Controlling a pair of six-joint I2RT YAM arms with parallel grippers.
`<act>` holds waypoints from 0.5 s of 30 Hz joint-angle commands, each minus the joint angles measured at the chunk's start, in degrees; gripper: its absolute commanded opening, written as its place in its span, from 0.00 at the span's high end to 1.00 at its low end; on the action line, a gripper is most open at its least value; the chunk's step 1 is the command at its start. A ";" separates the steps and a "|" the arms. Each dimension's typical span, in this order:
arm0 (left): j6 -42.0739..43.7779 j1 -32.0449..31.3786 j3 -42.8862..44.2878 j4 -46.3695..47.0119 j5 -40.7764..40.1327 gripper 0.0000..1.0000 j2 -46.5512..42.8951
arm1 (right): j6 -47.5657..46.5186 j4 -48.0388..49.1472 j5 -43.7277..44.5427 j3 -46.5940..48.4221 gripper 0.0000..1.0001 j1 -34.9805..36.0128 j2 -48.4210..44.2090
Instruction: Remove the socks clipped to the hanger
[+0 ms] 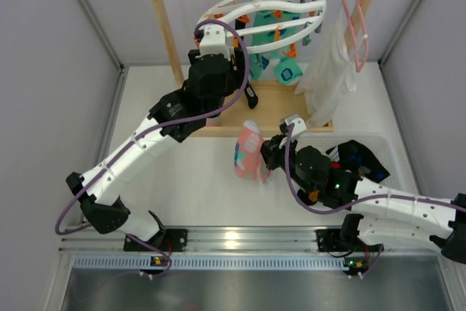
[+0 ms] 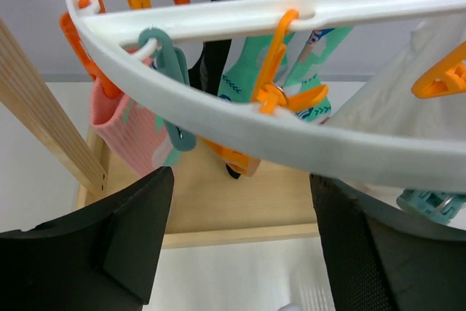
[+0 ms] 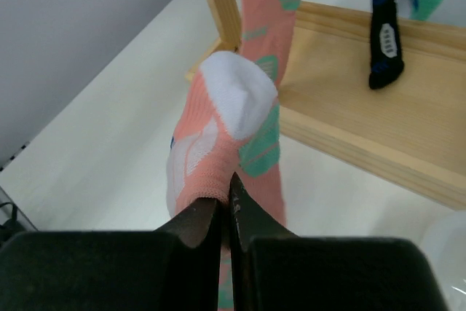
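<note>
The round white hanger hangs from the wooden rail, with orange and teal clips. In the left wrist view its ring crosses just above my left gripper, which is open and empty. Still clipped there are a pink sock, a black sock and teal socks. In the top view my left gripper is at the hanger's left rim. My right gripper is shut on a pink sock with white and teal patches, held over the table in front of the frame.
The wooden frame's base board lies behind the held sock, with its post at the left. A white garment on a pink wire hanger hangs at the right. A white basket with dark items sits by my right arm.
</note>
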 commanded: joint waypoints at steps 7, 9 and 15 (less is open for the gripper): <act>-1.62 0.12 -4.98 2.45 1.27 0.02 -9.04 | 3.00 -26.98 14.39 6.17 1.00 -0.35 -10.12; -1.80 0.12 -7.17 2.45 0.92 0.02 -10.28 | 5.10 -32.78 16.51 7.13 1.00 -1.40 -12.15; -3.20 0.12 -13.93 2.36 -0.31 0.02 -17.04 | 9.15 -44.73 16.26 8.55 1.00 -11.22 -12.94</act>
